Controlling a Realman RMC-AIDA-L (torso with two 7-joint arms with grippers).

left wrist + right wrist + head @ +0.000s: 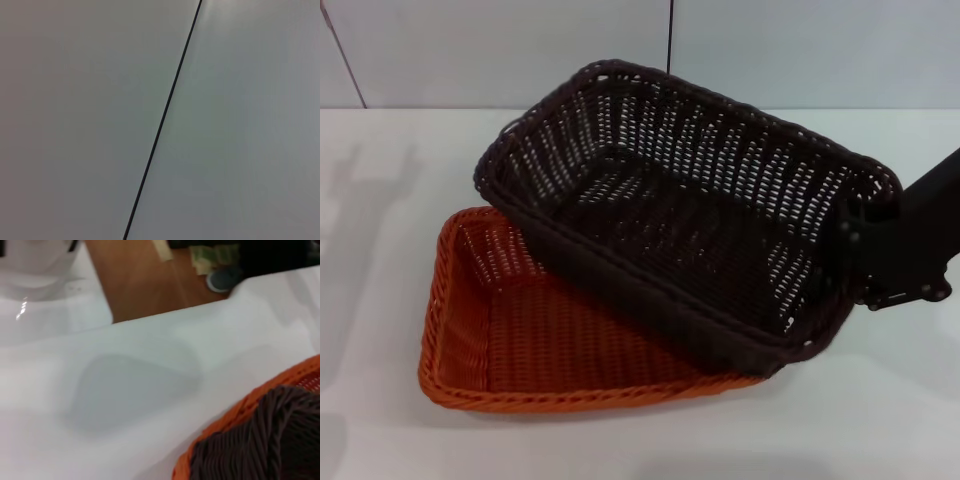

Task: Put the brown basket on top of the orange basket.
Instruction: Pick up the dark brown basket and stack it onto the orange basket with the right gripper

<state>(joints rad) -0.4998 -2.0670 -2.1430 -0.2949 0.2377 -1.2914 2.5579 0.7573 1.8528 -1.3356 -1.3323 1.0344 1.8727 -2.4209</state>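
The brown basket (680, 210) hangs tilted over the orange basket (520, 340), its far left end raised and its near right corner low inside the orange one. It covers the orange basket's right half. My right gripper (857, 240) comes in from the right and is shut on the brown basket's right rim. In the right wrist view, the brown basket's braided rim (260, 445) lies just inside the orange basket's rim (235, 412). My left gripper is out of view; the left wrist view holds only pale panels with a dark seam.
Both baskets are on a white table (880, 420) with a pale tiled wall (520, 50) behind. In the right wrist view the table's edge (165, 315) drops to a wooden floor (145, 280).
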